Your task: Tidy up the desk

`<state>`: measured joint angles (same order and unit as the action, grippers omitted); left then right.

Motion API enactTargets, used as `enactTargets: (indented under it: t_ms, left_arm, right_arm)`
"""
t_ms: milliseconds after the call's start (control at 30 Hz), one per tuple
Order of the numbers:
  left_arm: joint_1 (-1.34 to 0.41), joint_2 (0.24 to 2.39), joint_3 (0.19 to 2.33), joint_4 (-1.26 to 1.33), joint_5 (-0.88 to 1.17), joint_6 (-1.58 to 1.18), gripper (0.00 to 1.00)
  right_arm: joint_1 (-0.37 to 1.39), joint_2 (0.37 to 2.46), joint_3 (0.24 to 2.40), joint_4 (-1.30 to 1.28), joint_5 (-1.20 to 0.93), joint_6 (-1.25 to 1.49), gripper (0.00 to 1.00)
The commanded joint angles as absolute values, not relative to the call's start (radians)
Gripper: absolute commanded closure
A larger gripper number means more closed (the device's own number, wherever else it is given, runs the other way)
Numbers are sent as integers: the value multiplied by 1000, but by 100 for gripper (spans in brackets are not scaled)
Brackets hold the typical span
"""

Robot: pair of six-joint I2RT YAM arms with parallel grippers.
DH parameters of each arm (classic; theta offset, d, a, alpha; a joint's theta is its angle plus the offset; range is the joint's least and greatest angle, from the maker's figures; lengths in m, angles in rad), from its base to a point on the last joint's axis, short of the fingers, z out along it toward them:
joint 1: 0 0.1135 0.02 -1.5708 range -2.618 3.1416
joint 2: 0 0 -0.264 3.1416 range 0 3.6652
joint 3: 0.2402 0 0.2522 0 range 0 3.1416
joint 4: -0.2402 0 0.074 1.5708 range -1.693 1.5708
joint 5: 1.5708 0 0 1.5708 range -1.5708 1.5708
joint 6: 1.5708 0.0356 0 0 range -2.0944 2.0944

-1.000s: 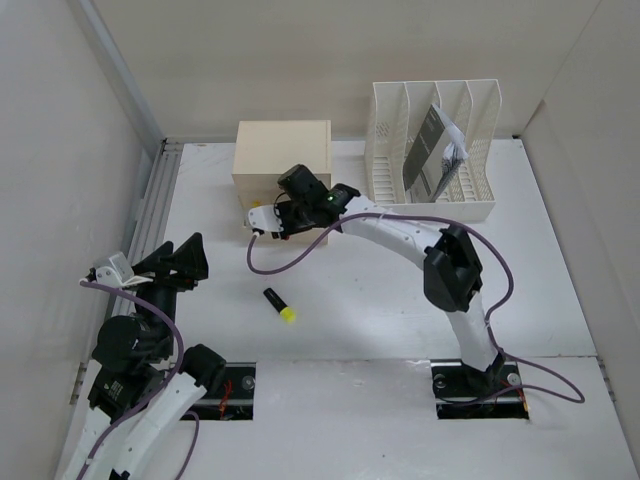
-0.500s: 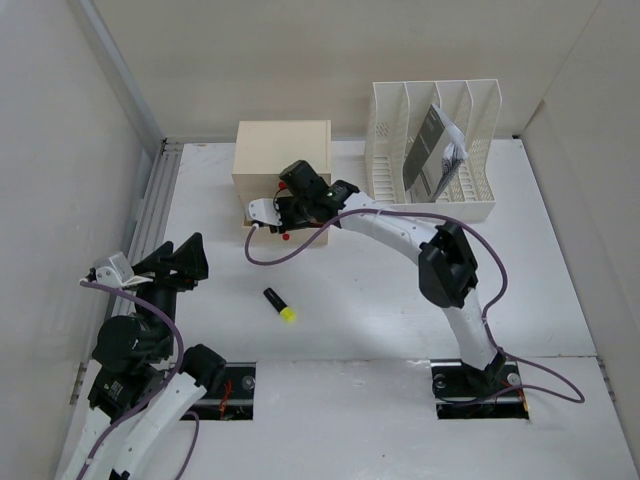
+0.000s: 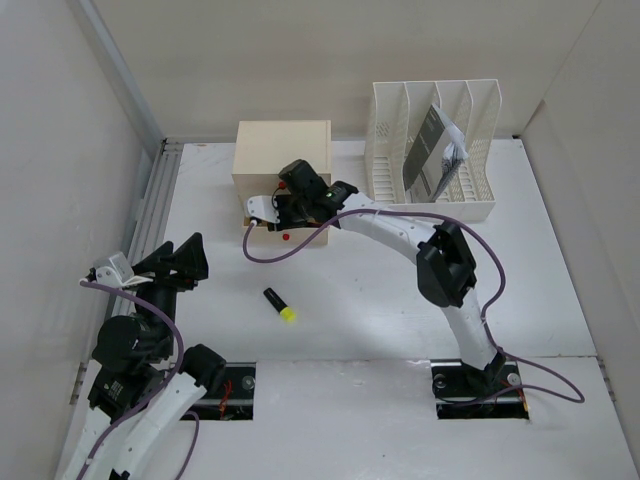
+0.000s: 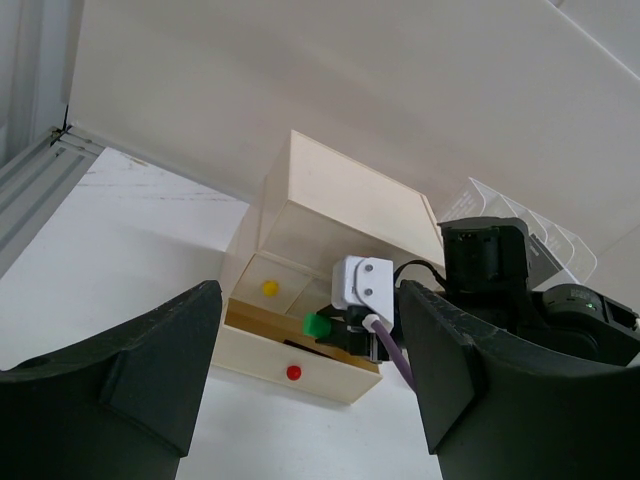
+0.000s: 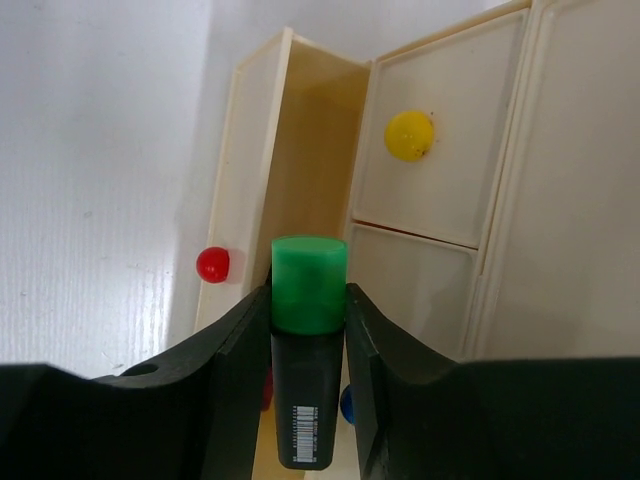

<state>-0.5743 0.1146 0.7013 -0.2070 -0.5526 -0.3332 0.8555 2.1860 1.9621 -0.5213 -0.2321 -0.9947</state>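
On the white desk (image 3: pixel 380 300) a beige drawer box (image 3: pixel 283 150) stands at the back. Its red-knobbed drawer (image 5: pixel 300 150) is pulled out, also seen in the left wrist view (image 4: pixel 300 362). My right gripper (image 5: pixel 308 300) hovers over that drawer, shut on a black marker with a green cap (image 5: pixel 308 285); the green cap (image 4: pixel 316 325) shows just above the drawer's front edge. A second black marker with a yellow cap (image 3: pixel 279 305) lies loose mid-desk. At the left side my left gripper (image 4: pixel 310 370) stands open and empty, facing the box.
A white slotted file rack (image 3: pixel 385 130) with papers (image 3: pixel 432 152) stands right of the box. An aluminium rail (image 3: pixel 150 215) runs along the left edge. Two cutouts (image 3: pixel 232 390) (image 3: pixel 480 392) hold the arm bases. The box's closed drawers carry a yellow knob (image 5: pixel 409 135) and a blue knob (image 5: pixel 347 402).
My right gripper has shifted slightly back toward the box with the green-capped marker, now over the open drawer. The left arm has not moved.
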Motion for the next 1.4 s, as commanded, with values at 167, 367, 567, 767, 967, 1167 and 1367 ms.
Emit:
enactTargets:
  t_ms: [167,367,567,767,967,1167,1367]
  left_arm:
    - [-575,115,703,-170,-554,-325,31]
    - [-575,115,703,-170,-554,-325,31]
    - [-575,115,703,-170,-554,-325,31]
    - [-575,115,703,-170,-554,-325,30]
    - [-575,115,703,-170,-554,-325,30]
    - [-575,115,703,-170,-554,-325,30]
    - [-575,115,703,-170,-554,-325,30]
  right_arm:
    - [847,2189,1953,-457,-229,-980,55]
    - [847,2180,1944,-448,-229,-971,55]
    - [847,2102,1931,-497,-391,-867,66]
    - [923,2065,1922,-606,-436,-594,100]
    - [1031,2019,1777,-660,-446,-517,35]
    - [1071,1909,1600,-485,-445,-281,0]
    - [1141,1922,1578,-420,-77,-46,0]
